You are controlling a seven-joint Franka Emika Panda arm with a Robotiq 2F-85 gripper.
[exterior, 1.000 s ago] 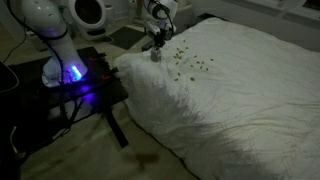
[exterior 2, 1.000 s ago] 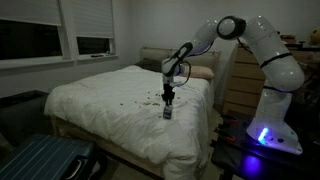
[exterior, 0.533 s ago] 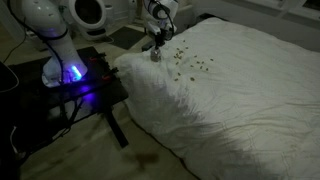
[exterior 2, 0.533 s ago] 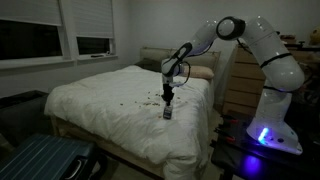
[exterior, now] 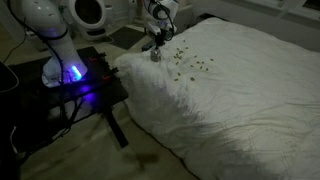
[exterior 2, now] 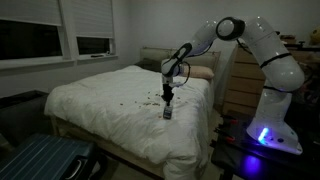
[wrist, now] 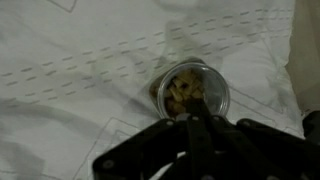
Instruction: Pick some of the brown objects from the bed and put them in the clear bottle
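Observation:
The clear bottle (exterior: 155,56) stands upright on the white bed (exterior: 250,100) near its edge. It also shows in an exterior view (exterior 2: 168,113). In the wrist view I look down into its open mouth (wrist: 216,92), which holds several brown objects (wrist: 183,92). More brown objects lie scattered on the sheet beside it (exterior: 188,62) (exterior 2: 145,100). My gripper (wrist: 195,120) hangs directly above the bottle mouth with its fingers pressed together. It is just over the bottle in both exterior views (exterior: 156,42) (exterior 2: 168,96). I cannot see anything between the fingertips.
A black table with a blue light (exterior: 85,85) carries the robot base (exterior 2: 268,132) beside the bed. A pillow (exterior 2: 202,72) and a dresser (exterior 2: 238,85) are at the head of the bed. A blue suitcase (exterior 2: 40,160) lies on the floor.

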